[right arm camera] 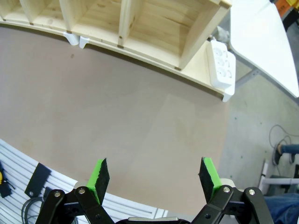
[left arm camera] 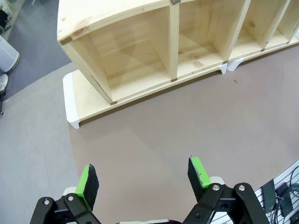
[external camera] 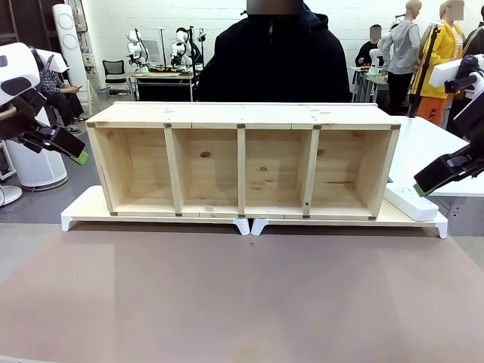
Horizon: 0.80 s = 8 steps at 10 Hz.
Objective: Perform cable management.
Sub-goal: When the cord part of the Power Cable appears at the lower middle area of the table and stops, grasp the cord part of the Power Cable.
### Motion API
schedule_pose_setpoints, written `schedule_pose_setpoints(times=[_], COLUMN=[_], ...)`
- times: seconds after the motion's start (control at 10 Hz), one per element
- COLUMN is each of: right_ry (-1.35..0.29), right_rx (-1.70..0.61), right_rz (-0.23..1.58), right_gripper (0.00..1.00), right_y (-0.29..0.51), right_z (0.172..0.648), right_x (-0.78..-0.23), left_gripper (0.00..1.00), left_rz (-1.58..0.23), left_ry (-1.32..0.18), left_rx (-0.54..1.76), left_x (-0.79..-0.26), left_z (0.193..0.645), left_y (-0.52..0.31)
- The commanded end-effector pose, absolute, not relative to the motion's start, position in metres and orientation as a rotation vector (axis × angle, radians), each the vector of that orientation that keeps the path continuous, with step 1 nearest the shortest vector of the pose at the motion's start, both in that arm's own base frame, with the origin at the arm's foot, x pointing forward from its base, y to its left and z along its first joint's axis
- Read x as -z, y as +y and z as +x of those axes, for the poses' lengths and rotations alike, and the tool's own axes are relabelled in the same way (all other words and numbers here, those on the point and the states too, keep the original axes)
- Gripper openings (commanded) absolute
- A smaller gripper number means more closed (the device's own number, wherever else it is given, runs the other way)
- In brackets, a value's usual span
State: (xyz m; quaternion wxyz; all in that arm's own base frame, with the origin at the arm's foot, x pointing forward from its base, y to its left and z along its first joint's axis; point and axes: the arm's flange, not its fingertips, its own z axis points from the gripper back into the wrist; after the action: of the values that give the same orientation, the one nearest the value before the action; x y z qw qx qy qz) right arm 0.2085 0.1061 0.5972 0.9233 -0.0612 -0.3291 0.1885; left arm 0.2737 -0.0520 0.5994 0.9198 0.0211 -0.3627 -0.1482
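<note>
Right now my left gripper [left arm camera: 141,168] hangs with its fingers spread wide above the brown table [left arm camera: 187,130], facing the wooden shelf [left arm camera: 140,28]. My right gripper [right arm camera: 153,163] is spread just as wide, on the side where the white power strip [right arm camera: 222,65] lies beside the shelf's end. Where the cable lies, I cannot tell.

Where the cable lies, and whether it is coiled or stretched out, cannot be told from these views. Its work area is a pale wooden shelf [external camera: 242,113] with four open compartments, standing on low white risers [external camera: 82,214] across the table. A white power strip [external camera: 411,203] lies sockets-up on the riser, just beside the shelf's right end. A small grey shape [right arm camera: 218,33] sits at the strip's far end, too small to tell whether it is a cord.
</note>
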Motion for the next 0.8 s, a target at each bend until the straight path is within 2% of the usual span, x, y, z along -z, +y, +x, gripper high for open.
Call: schedule_pose_setpoints(times=[0.0,0.7], right_ry=[-0.676,-0.676], right_rx=[-0.384,-0.384], right_rz=[-0.127,-0.127], right_gripper=[1.00,1.00], right_y=[0.1052,0.1052], right_z=[0.2086,0.2086], right_x=[-0.5974,-0.5974], left_gripper=[1.00,1.00], left_rz=[0.052,0.052], left_ry=[-0.749,-0.749], left_rx=[0.305,0.305], left_x=[-0.5996,-0.5996], left_z=[0.2745,0.2745], left_y=[-0.0514,-0.0514])
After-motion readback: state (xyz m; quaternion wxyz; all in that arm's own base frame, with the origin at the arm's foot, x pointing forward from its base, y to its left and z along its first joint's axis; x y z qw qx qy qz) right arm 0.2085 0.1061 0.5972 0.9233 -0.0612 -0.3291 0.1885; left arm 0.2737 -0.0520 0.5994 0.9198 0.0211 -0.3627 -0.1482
